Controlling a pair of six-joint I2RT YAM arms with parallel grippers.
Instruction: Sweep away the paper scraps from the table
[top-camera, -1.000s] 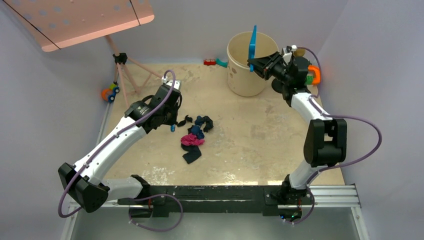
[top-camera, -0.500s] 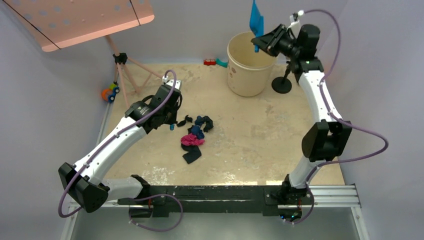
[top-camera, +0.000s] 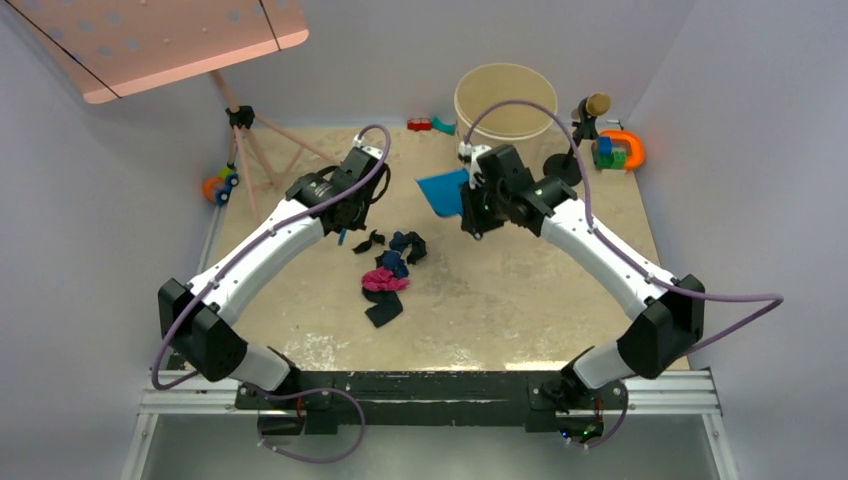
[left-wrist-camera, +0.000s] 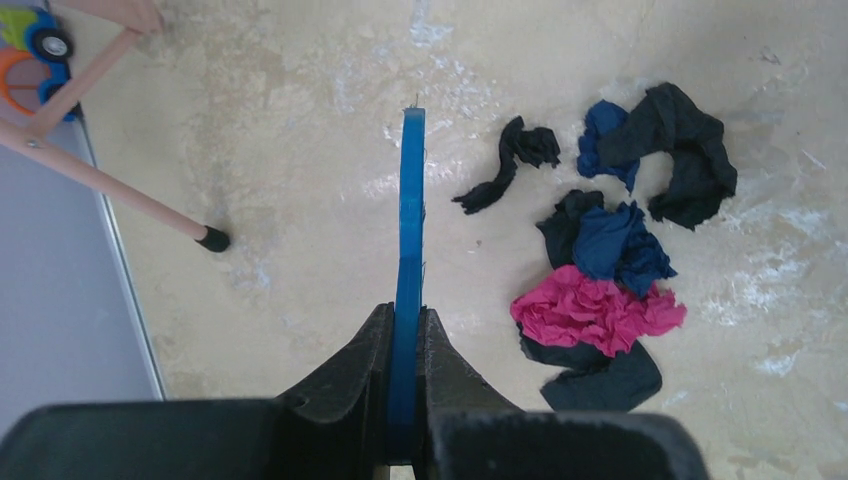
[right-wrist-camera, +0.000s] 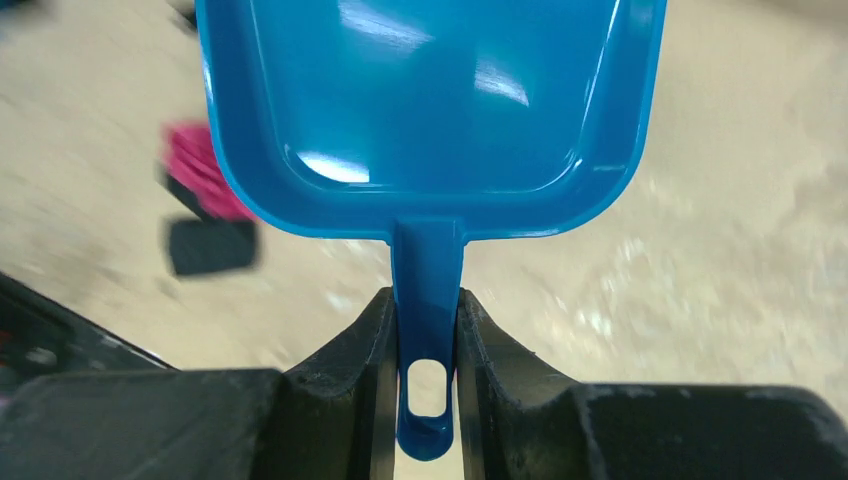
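Beige and white-stained, the table in the top view carries the paper scraps bunched left of its middle, between the two arms. The pile's long axis runs roughly from the near side to the far side. The left jaws sit just left of the pile's far end, so that arm looks the nearer. The right jaws hold a blue dustpan beyond the pile and a little to its right, wide end turned leftward. A cream bucket stands at the far edge, well apart from the scraps. The left wrist view shows the left jaws pinched narrow on a thin blue brush, seen edge-on with no bristles to make out. The scraps lie to its right: black, dark blue and one magenta wad, the nearest black strip close to the brush but apart from it. A push rightward, across the brush's flat side, seems what the sweep calls for. This view separates the wads most clearly. The right wrist view shows the right jaws clamped on the dustpan's handle and an empty pan, which the top view cannot confirm. The table is blurred here, with a pink scrap low left of the pan. Whether the pan's lip touches the table cannot be told.
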